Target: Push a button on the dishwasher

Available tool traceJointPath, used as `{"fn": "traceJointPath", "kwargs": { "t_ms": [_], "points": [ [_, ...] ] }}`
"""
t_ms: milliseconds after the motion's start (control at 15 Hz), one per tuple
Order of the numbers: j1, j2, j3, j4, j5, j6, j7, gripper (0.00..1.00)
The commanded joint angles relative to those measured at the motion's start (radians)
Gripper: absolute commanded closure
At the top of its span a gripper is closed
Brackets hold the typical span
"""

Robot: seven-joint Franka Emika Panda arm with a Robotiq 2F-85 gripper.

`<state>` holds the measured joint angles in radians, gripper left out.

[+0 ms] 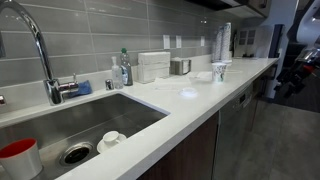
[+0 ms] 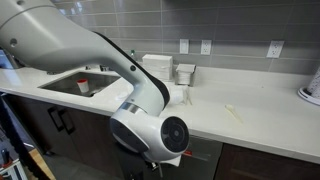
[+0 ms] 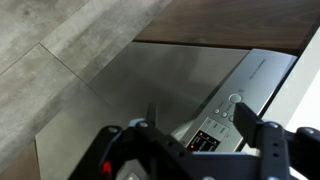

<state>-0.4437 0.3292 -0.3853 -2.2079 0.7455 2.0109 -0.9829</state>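
The gripper is held just over the control panel of the dishwasher, its jaws spread apart with nothing gripped.

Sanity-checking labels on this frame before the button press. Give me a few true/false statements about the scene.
1. The gripper has its jaws apart and holds nothing. True.
2. The wrist view shows a control panel with buttons on the dishwasher. True.
3. The sink has nothing in it. False: a red cup and a white cup sit in it.
4. The countertop is dark wood. False: it is white.
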Motion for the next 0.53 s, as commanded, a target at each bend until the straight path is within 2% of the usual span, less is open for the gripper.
{"fn": "traceJointPath", "kwargs": {
  "t_ms": [0, 333, 467],
  "points": [
    [-0.086, 0.135, 0.049, 0.129, 0.062, -0.08, -0.027, 0.51],
    [-0.158, 0.276, 0.106, 0.283, 0.159, -0.158, -0.008, 0.89],
    [-0.177, 0.326, 0.126, 0.33, 0.202, -0.17, 0.006, 0.96]
  ]
}}
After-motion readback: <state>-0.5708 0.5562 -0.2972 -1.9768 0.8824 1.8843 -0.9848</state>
